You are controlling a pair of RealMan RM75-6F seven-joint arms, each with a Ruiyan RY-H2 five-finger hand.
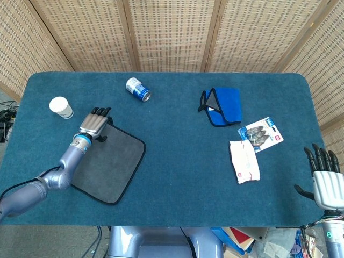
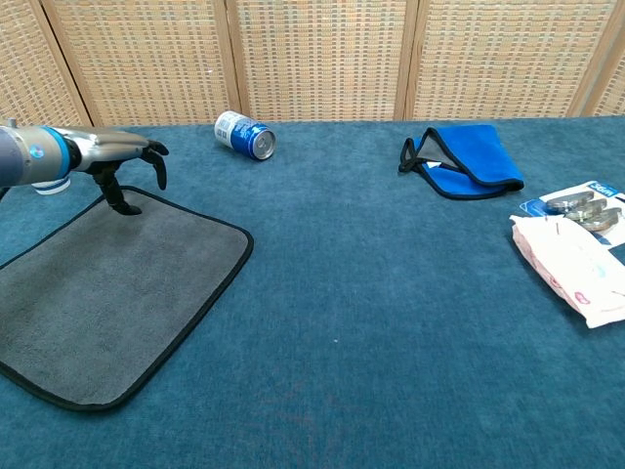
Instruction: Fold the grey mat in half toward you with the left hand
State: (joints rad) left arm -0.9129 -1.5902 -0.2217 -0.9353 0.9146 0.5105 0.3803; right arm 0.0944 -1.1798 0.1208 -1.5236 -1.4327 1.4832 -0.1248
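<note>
The left robot hand point(image 2: 122, 161) is held over the far corner of the flat grey mat point(image 2: 107, 283), fingers spread and curled downward, nothing grasped; the right robot hand point(image 1: 326, 183) is spread open

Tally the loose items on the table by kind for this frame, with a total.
Mats and cloths: 2, grey mat, folded blue cloth
Drink containers: 2, white paper cup, blue can on its side
Packets: 2, blister pack, white pouch
Total: 6
</note>
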